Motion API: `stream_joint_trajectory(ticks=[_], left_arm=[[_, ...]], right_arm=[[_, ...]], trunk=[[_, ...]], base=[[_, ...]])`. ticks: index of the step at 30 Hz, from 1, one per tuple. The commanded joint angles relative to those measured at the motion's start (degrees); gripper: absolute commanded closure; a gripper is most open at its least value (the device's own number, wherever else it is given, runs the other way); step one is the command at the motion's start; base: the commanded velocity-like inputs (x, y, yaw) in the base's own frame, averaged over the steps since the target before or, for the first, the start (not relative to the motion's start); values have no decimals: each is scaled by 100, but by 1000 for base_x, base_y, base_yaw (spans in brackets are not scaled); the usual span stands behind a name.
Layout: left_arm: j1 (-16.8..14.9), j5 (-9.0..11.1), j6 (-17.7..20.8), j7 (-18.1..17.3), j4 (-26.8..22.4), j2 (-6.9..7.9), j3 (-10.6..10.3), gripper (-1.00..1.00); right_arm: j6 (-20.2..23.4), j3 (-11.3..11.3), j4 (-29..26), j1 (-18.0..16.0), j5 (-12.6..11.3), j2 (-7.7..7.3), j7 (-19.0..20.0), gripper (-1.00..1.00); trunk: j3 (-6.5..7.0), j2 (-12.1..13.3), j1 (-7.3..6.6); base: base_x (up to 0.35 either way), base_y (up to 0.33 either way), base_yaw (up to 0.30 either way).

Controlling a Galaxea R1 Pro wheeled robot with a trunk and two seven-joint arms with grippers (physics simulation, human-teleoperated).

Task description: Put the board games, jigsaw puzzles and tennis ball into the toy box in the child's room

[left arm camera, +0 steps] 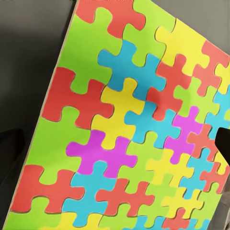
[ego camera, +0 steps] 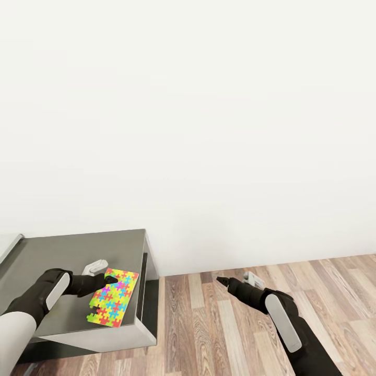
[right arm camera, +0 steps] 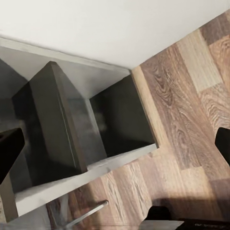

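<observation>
The thin flat jigsaw puzzle board (ego camera: 114, 297) of interlocking yellow, pink, blue and green pieces lies near the front right corner of the dark grey tabletop (ego camera: 78, 250), one short edge close to the front lip and a few pieces standing proud at its near corner. The left gripper (ego camera: 106, 280) sits at the board's far left edge, apparently touching it; this looks like the pick-up of one puzzle, with the carry to the toy box not yet begun. The jaws are parted wide, but whether they have hold of the board, I cannot tell: the head view hides the fingertips against the board, and the left wrist view has the coloured board pressed close to the lens with a dark finger tip (left arm camera: 224, 139) at either side of the view. The next move probably calls for a firm pinch on that thin edge, then a level lift. The right gripper (ego camera: 223, 282) hangs over the wood-plank floor (ego camera: 209, 324), well apart from the tabletop; its dark fingers (right arm camera: 9, 149) stand wide apart with nothing between them, looking at the open side of the grey desk.
</observation>
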Motion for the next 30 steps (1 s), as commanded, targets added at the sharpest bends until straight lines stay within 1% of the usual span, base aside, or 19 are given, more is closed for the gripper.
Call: stream_joint_trajectory(ticks=[1, 2, 4, 5, 7, 8, 10, 12, 17, 26, 30], left_arm=[[-4, 1, 13, -14, -4, 7, -23, -100], [-4, 1, 13, -16, -4, 8, -23, -100], [-4, 1, 16, -20, -4, 8, -24, -100], [-4, 1, 16, -21, -4, 8, -23, -100], [-4, 1, 14, -28, -4, 8, -21, -100], [-4, 1, 13, -29, -4, 9, -20, -100], [-4, 1, 14, -31, -4, 4, -19, -100], [-4, 1, 13, -31, -4, 2, -19, -100], [-4, 1, 13, -30, -4, 0, -18, -100], [-4, 1, 12, -24, -4, 0, -18, -100], [-4, 1, 12, -25, -4, 0, -25, -100]], right_arm=[[77, 8, 85, -62, -9, 15, -5, -100], [204, 9, 304, -185, -11, 77, 2, -100], [433, 9, 830, -472, -4, 280, 17, -100], [471, 8, 959, -545, -3, 337, 18, -100], [567, 5, 1394, -792, -1, 558, 18, -100], [593, 4, 1528, -869, -9, 657, 20, -100], [621, -2, 1643, -937, -29, 754, 22, -100], [636, -11, 1717, -970, -49, 799, 26, -100], [628, -18, 1879, -1005, -60, 854, -6, -100], [681, 0, 2022, -1120, -27, 864, -29, -100], [791, 3, 2029, -1134, -27, 864, -29, -100]], trunk=[[-10, -11, 3], [-10, -11, 3], [-10, -11, 3], [-10, -11, 3], [-10, -11, 3], [-10, -11, 3], [-10, -11, 3], [-10, -11, 3], [-10, -11, 3], [-10, -11, 3], [-10, -11, 3]], base=[[0, 0, 0], [0, 0, 0], [0, 0, 0], [0, 0, 0], [0, 0, 0], [0, 0, 0], [0, 0, 0], [0, 0, 0], [0, 0, 0], [0, 0, 0], [0, 0, 0]])
